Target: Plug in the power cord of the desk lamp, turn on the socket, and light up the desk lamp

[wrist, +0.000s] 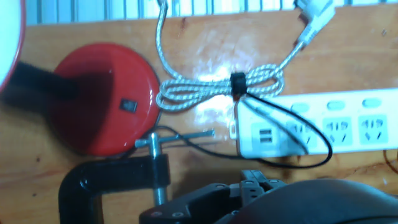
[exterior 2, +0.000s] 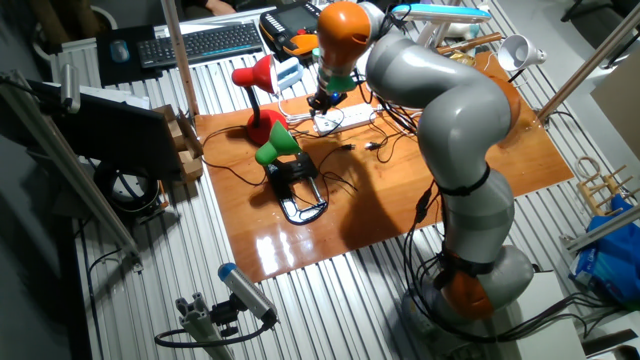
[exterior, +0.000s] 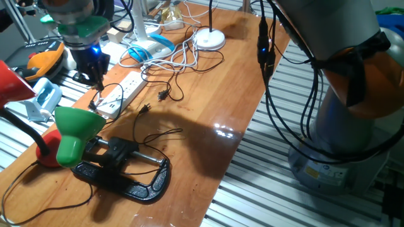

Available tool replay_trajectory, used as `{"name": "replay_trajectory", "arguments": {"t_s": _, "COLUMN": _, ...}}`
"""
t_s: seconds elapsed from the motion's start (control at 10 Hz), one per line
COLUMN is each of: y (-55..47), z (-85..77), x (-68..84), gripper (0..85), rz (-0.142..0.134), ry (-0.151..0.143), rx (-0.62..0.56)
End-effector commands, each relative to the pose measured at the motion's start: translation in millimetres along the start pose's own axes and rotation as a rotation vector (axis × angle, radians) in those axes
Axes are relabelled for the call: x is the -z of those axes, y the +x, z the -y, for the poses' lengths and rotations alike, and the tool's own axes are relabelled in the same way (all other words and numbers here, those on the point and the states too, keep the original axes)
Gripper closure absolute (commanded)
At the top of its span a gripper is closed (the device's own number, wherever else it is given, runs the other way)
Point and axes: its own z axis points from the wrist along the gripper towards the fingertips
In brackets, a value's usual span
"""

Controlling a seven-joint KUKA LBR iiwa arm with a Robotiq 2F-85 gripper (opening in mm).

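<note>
Currently claw [exterior: 96,81] hovers above socket [exterior: 121,94] end on table [exterior: 208,107]; it is closed

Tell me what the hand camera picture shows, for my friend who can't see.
A long white plastic power strip lies on a wooden table, a thin black cord looping over its end. Left sits a round red lamp base; above, a bundled white braided cable.
</note>
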Motion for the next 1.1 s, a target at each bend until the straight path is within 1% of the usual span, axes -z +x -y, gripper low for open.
{"name": "replay_trajectory", "arguments": {"t_s": 0.0, "y": -0.9, "z": 1.6, "x": -1.9, "gripper": 85.0, "rz": 0.001, "ry": -0.003, "rx": 0.007}}
{"name": "replay_trajectory", "arguments": {"t_s": 0.1, "y": -0.8, "z": 2.9, "x": -3.9, "gripper": 85.0, "rz": 0.004, "ry": 0.000, "rx": 0.018}}
{"name": "replay_trajectory", "arguments": {"t_s": 0.2, "y": -0.4, "z": 3.0, "x": -4.8, "gripper": 85.0, "rz": 0.006, "ry": 0.010, "rx": 0.024}}
{"name": "replay_trajectory", "arguments": {"t_s": 0.4, "y": -0.8, "z": 3.7, "x": -5.9, "gripper": 85.0, "rz": 0.007, "ry": 0.011, "rx": 0.025}}
{"name": "replay_trajectory", "arguments": {"t_s": 0.5, "y": -0.8, "z": 3.7, "x": -5.9, "gripper": 85.0, "rz": 0.006, "ry": 0.009, "rx": 0.027}}
{"name": "replay_trajectory", "arguments": {"t_s": 0.6, "y": -0.8, "z": 3.7, "x": -5.9, "gripper": 85.0, "rz": 0.007, "ry": 0.000, "rx": 0.028}}
{"name": "replay_trajectory", "arguments": {"t_s": 0.7, "y": -0.8, "z": 3.7, "x": -5.9, "gripper": 85.0, "rz": 0.012, "ry": -0.003, "rx": 0.030}}
{"name": "replay_trajectory", "arguments": {"t_s": 0.8, "y": -0.8, "z": 3.7, "x": -5.9, "gripper": 85.0, "rz": 0.012, "ry": -0.015, "rx": 0.029}}
{"name": "replay_trajectory", "arguments": {"t_s": 0.9, "y": -0.8, "z": 3.7, "x": -5.9, "gripper": 85.0, "rz": 0.018, "ry": -0.008, "rx": 0.018}}
{"name": "replay_trajectory", "arguments": {"t_s": 1.0, "y": -0.8, "z": 3.7, "x": -5.9, "gripper": 85.0, "rz": 0.018, "ry": 0.000, "rx": 0.006}}
